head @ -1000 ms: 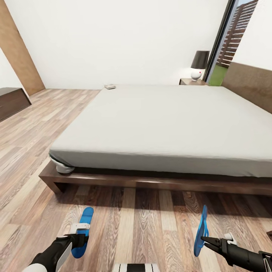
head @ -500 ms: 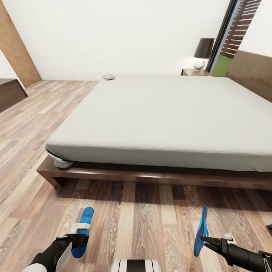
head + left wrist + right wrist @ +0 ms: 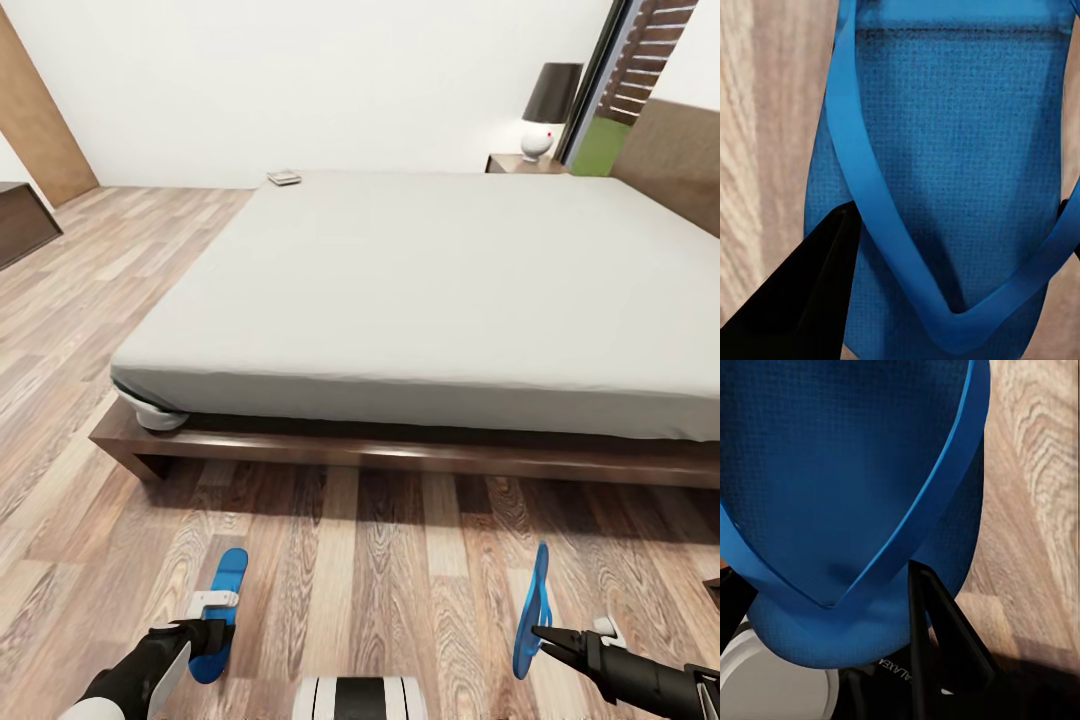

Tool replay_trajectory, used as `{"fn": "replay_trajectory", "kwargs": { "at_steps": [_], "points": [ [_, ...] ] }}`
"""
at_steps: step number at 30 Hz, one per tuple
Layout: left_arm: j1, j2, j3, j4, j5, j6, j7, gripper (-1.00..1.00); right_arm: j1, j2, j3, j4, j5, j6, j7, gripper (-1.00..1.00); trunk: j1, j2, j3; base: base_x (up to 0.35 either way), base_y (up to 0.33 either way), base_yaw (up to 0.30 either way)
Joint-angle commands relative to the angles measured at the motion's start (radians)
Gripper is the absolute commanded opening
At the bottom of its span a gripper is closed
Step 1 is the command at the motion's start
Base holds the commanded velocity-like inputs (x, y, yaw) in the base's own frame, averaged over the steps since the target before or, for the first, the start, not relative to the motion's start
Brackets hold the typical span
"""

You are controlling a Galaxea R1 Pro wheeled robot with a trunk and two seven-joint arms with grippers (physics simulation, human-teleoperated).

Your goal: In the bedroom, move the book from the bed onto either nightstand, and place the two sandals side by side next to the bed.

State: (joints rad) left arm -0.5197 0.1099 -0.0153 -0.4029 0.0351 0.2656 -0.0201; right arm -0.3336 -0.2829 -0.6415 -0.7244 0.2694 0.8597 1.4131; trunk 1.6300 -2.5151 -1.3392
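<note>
My left gripper (image 3: 212,632) pinches one blue sandal (image 3: 222,610), which lies nearly flat above the floor (image 3: 380,580) with its heel pointing ahead of my hand toward the bed (image 3: 440,290). In the left wrist view that sandal (image 3: 952,172) spreads out past my dark finger (image 3: 802,300), its strap running down to a V close to my grip. My right gripper (image 3: 545,637) holds the other sandal (image 3: 533,610), which stands on edge between my fingertips, its sole turned sideways. In the right wrist view this sandal (image 3: 855,487) sits between my two dark fingers (image 3: 937,637), its strap meeting in a V just above them. The two sandals are well apart, one in each hand, both short of the bed frame. The bed stretches out beyond both hands, its grey mattress bare except for the book (image 3: 284,178), small and far off at the corner well ahead of my left hand. Far beyond my right hand, past the mattress, a nightstand (image 3: 524,163) stands beside the headboard, carrying a lamp (image 3: 548,110). A window (image 3: 625,90) is just beside it.
</note>
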Motion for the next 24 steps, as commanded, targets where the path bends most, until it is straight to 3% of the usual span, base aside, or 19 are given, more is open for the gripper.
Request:
{"fn": "replay_trajectory", "kwargs": {
  "at_steps": [1,14,20,24],
  "points": [
    [0.000,0.001,-0.002,-0.002,0.003,0.006,-0.001,-1.00,-0.001,0.001,-0.004,-0.001,0.010,0.010,0.009,-1.00,0.000,-0.001,-0.005,0.000,0.000,0.000],
    [0.001,0.001,-0.002,-0.002,0.003,0.006,-0.001,-1.00,-0.001,0.001,-0.004,-0.001,0.010,0.010,0.009,-1.00,0.006,-0.004,-0.055,0.000,0.000,0.000],
    [0.001,0.000,-0.002,-0.002,0.003,0.001,-0.001,-1.00,-0.001,0.001,-0.004,-0.001,0.010,0.010,0.009,-1.00,0.006,-0.004,-0.055,0.001,0.000,0.000],
    [0.003,0.004,0.000,-0.002,0.003,-0.056,-0.001,-1.00,-0.001,0.001,-0.004,-0.001,0.010,0.010,0.009,-1.00,0.006,-0.004,-0.055,0.173,0.033,0.000]
  ]
}}
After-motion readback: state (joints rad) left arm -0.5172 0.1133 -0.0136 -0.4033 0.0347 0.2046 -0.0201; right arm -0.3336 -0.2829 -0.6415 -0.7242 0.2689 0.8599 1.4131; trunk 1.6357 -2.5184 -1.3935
